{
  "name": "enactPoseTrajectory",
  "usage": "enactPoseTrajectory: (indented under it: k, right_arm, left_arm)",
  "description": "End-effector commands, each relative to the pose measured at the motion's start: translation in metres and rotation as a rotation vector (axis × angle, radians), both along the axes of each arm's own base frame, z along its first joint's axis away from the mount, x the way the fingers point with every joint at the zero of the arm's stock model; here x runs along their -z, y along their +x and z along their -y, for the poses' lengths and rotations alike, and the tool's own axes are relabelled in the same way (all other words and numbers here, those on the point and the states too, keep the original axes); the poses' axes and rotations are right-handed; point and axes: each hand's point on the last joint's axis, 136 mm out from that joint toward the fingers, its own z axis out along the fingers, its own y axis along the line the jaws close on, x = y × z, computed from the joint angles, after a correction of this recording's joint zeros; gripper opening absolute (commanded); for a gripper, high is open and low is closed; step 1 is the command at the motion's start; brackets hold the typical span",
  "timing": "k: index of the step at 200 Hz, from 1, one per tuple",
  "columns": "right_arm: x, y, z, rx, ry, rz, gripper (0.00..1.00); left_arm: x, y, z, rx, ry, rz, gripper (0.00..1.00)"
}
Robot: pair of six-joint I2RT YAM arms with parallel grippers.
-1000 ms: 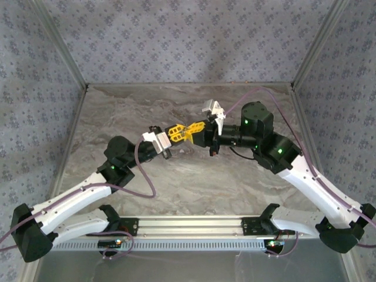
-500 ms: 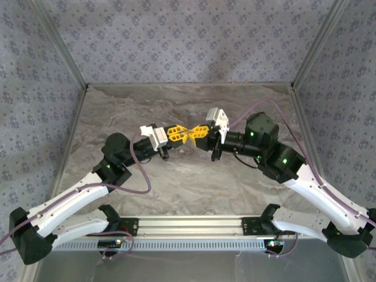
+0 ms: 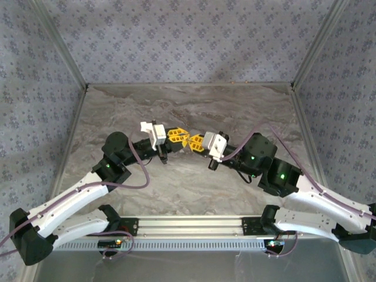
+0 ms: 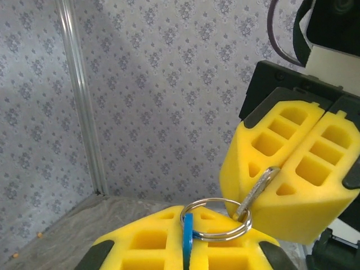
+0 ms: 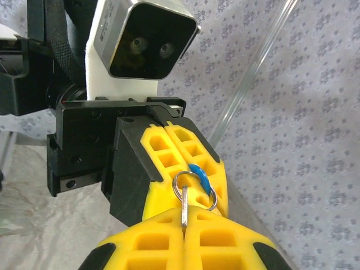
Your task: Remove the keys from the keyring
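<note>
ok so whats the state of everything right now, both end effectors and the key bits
left end effector: shut on blue piece
right end effector: shut on silver key
blue piece: clamped, threaded on the keyring
silver key: clamped, not yet off the keyring
keyring: intact loop, held between the two end effectors, nothing removed yet

The keys (image 4: 187, 239) are bright blue and silvery. Both the left gripper (image 3: 181, 136) and right gripper (image 3: 195, 141) are yellow. The table (image 3: 176, 106) is marbled grey, and the walls (image 3: 176, 35) are lilac-grey with a floral print.
</note>
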Motion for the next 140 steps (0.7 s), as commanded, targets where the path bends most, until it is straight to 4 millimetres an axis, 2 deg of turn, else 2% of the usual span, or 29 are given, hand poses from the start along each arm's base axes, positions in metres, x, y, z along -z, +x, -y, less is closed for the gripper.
enactPoseTrajectory:
  k: [1, 51, 96, 140]
  right_arm:
    - [0.005, -0.001, 0.005, 0.032, -0.043, 0.107, 0.00]
    - [0.010, -0.004, 0.003, 0.044, -0.082, 0.191, 0.00]
    - [0.028, -0.021, -0.004, -0.005, -0.166, 0.307, 0.00]
    - [0.040, -0.033, -0.008, -0.059, -0.227, 0.343, 0.00]
  left_arm:
    - [-0.025, -0.001, -0.011, -0.007, -0.083, 0.004, 0.00]
    - [-0.029, -0.003, -0.011, 0.030, -0.093, -0.033, 0.00]
    - [-0.034, 0.003, -0.016, 0.030, -0.125, -0.088, 0.00]
    - [-0.039, 0.013, -0.022, 0.035, -0.180, -0.157, 0.00]
